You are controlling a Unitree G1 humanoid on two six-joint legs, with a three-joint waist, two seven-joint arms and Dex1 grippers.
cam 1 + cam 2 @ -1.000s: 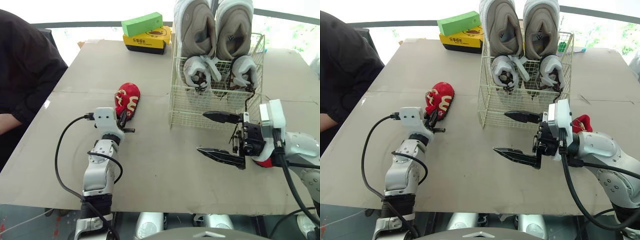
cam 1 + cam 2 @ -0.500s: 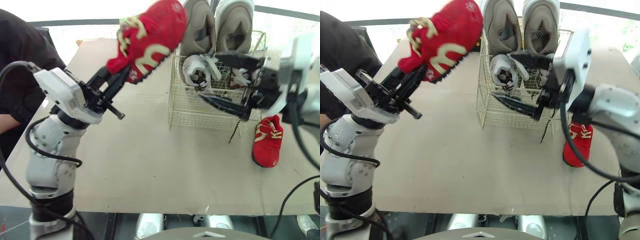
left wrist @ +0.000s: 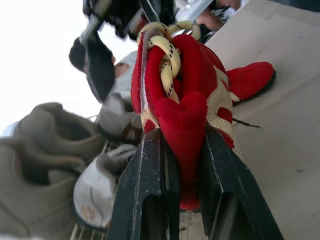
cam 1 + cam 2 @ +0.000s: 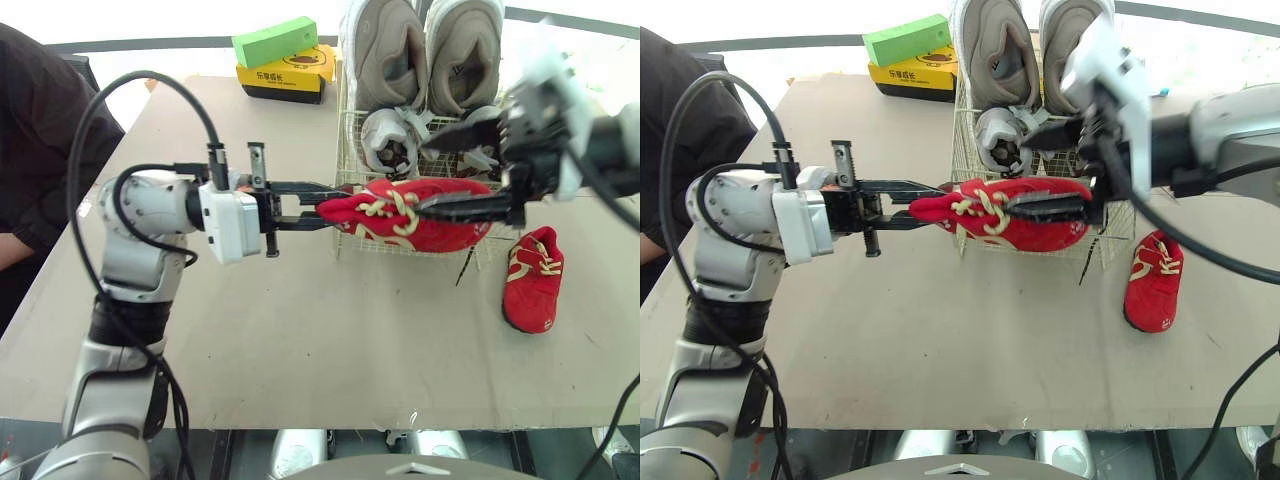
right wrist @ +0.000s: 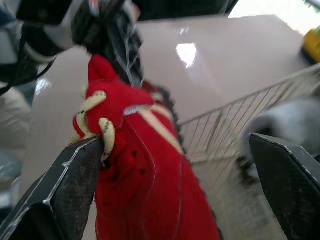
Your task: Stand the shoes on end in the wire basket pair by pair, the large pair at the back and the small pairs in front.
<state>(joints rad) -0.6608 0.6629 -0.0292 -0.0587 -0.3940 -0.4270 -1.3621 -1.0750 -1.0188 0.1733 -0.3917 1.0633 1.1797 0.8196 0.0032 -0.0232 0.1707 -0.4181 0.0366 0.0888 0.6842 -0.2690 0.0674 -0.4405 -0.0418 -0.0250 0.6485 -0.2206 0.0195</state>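
Observation:
My left gripper (image 4: pixel 325 210) is shut on the heel of a small red shoe (image 4: pixel 420 215), held level in the air just in front of the wire basket (image 4: pixel 345 150). In the left wrist view its fingers (image 3: pixel 150 170) pinch the heel. My right gripper (image 4: pixel 425 177) is open and straddles the shoe's front half, its lower finger lying along the upper by the cream laces (image 5: pixel 107 132). The matching red shoe (image 4: pixel 535 280) lies flat on the table right of the basket. In the basket, two large beige shoes (image 4: pixel 385 50) stand at the back and two small grey shoes (image 4: pixel 390 140) in front.
A green box (image 4: pixel 280 42) sits on a yellow box (image 4: pixel 290 78) at the table's far edge, left of the basket. A person in black (image 4: pixel 40 120) sits at the left side of the table. Black cables loop off my left arm.
My left gripper lifted the red shoe off the table, swung it high, then brought it level before the basket. My right gripper rose and moved in around the shoe's front.

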